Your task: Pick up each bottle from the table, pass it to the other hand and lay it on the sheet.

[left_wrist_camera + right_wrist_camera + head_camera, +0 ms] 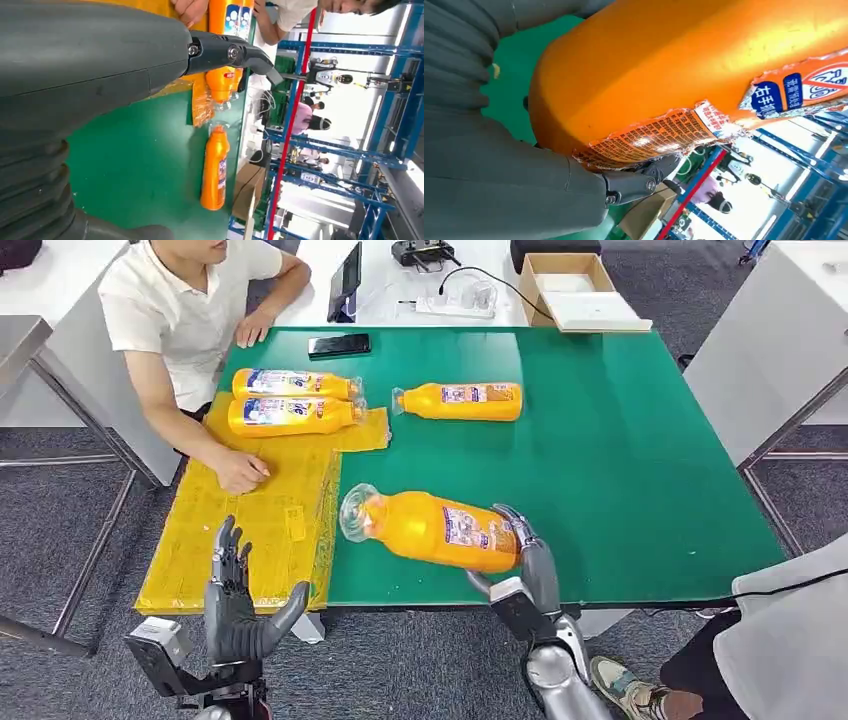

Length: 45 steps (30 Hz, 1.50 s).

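The near bottle is tilted, base gripped by the right hand at the tabletop's six o'clock edge, neck toward nine o'clock, probably for the handover. The left hand waits open by the yellow sheet, apart from the bottle.

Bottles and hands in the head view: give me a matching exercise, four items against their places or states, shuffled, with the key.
Items:
1. right hand
2. left hand
3. phone
4. two bottles

States:
A. on the yellow sheet
B. grips the near bottle
C. holds nothing, fingers apart
D. on the green mat's far edge

Pairs: 1-B, 2-C, 3-D, 4-A
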Available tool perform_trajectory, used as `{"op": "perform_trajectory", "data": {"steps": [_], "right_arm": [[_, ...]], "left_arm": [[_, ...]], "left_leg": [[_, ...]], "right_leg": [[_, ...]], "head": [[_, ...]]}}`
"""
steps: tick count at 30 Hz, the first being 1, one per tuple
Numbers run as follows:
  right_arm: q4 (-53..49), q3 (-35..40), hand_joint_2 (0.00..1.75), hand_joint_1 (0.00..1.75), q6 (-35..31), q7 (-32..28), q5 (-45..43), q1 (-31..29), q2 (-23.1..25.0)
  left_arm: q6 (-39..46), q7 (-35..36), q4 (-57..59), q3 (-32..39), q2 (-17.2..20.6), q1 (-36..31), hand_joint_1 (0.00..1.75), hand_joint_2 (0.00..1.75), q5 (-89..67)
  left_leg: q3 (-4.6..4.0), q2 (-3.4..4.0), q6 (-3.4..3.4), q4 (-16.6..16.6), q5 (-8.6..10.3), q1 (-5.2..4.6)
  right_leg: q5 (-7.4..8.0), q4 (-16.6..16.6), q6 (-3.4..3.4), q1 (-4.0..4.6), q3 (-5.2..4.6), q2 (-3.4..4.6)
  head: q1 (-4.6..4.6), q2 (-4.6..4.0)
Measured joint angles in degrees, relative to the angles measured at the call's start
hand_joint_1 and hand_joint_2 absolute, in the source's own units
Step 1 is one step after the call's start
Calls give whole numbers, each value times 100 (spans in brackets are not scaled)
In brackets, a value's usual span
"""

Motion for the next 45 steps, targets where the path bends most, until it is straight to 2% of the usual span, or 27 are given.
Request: {"op": "perform_trajectory", "data": {"steps": [10,14,19,30,41,42,43,45], "right_arm": [[-124,140,175,175,223,-48,-74,76,94],[-79,545,175,175,422,-266,122,72,201],[197,1073,175,175,498,-411,100,-29,310],[991,1629,175,175,610,-562,107,-376,501],[1534,1711,175,175,531,-553,-273,-488,634],[1567,1707,175,175,514,-529,-306,-497,640],[1600,1705,175,175,511,-507,-321,-504,649],[1707,1698,175,175,575,-487,-330,-529,673]], "left_arm": [[-326,28,-37,-197,4,16,0,175,-90],[-749,231,-11,-452,31,-31,0,175,96],[-1191,254,105,-734,63,-154,0,175,173],[-1799,420,363,-1043,72,-383,0,175,553],[-1880,428,489,-1062,92,-423,0,175,653],[-1886,439,490,-1062,98,-423,24,175,662],[-1888,448,490,-1064,103,-424,173,175,666],[-1888,472,498,-1069,105,-429,175,175,678]], "left_leg": [[-2,2,0,0,-1,0],[-3,2,0,0,-2,1],[-3,2,-1,-1,-1,1],[-3,5,0,-1,-1,-1],[-5,3,0,-1,-1,-1],[-5,3,0,-1,-1,-1],[-5,2,0,-1,-1,-1],[-5,3,0,-1,-1,-1]], "right_leg": [[-1,0,0,0,-2,0],[-1,0,-1,1,-6,0],[-1,0,-1,1,-5,0],[0,1,0,-1,-7,1],[-1,0,-1,-2,-7,1],[-1,0,-1,-2,-7,1],[-1,0,-1,-2,-7,0],[-1,0,-1,-2,-8,1]], "head": [[0,0],[0,0],[0,-2],[0,0],[0,-2],[0,-2],[0,-2],[0,0]]}}
